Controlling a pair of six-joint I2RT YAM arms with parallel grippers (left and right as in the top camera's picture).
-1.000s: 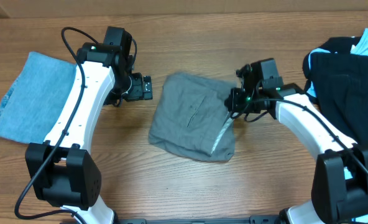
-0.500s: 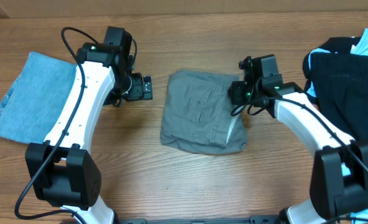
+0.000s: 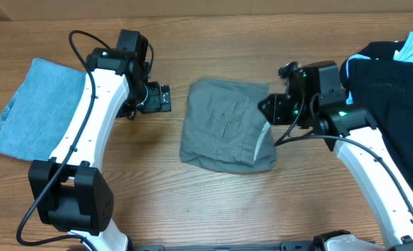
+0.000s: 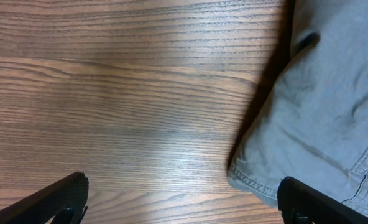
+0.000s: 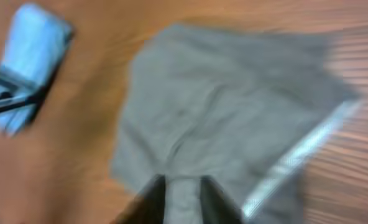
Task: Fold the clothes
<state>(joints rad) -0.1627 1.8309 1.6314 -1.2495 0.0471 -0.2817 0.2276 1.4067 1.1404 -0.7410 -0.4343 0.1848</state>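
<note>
Grey garment (image 3: 224, 125) lies just beside left pincer (image 4: 181, 194), spread wide, gripping nothing

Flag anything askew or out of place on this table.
The folded grey garment lies slightly crooked, its pale inner side showing along the right edge. The black heap at far right is rumpled and unfolded. Nothing looks damaged.

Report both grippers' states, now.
Left gripper: open, empty, beside the grey garment.
Right gripper: nearly closed, holding nothing; view blurred.
</note>
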